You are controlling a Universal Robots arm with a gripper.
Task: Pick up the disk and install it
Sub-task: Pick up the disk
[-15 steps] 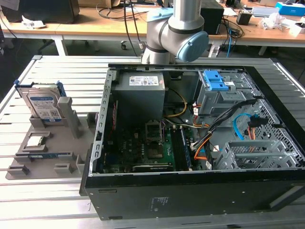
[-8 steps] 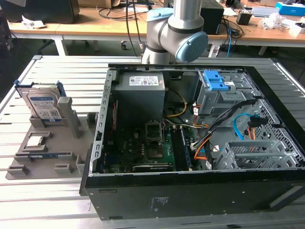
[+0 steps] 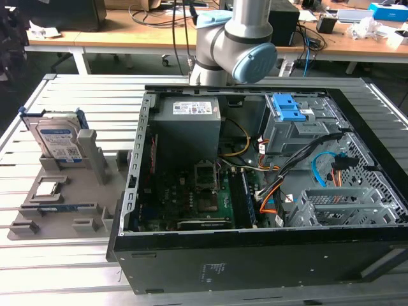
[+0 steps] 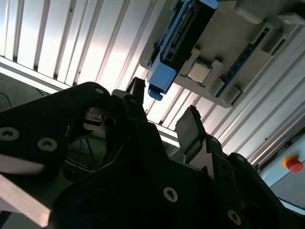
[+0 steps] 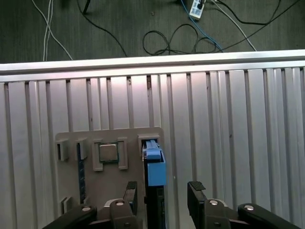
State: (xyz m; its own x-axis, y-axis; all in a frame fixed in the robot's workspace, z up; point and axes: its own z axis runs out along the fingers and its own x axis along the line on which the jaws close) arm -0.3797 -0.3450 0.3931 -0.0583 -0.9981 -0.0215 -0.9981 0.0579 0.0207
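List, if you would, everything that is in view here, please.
Disk: one, silver in a blue frame, upright in the fixture, on the exterior view's left.
Fixture: one, grey, on the table beside the case.
Processor chip: one, silver, lying in the fixture.
Computer case: one, black, open, mid-table.
Power supply: one, grey, inside the case.
Caddies: count unclear, blue, in the case's bay.
Table: one, silver, slatted.
Arm: one, grey and light blue, behind the case.
Gripper: one, black, open, aimed at the disk.
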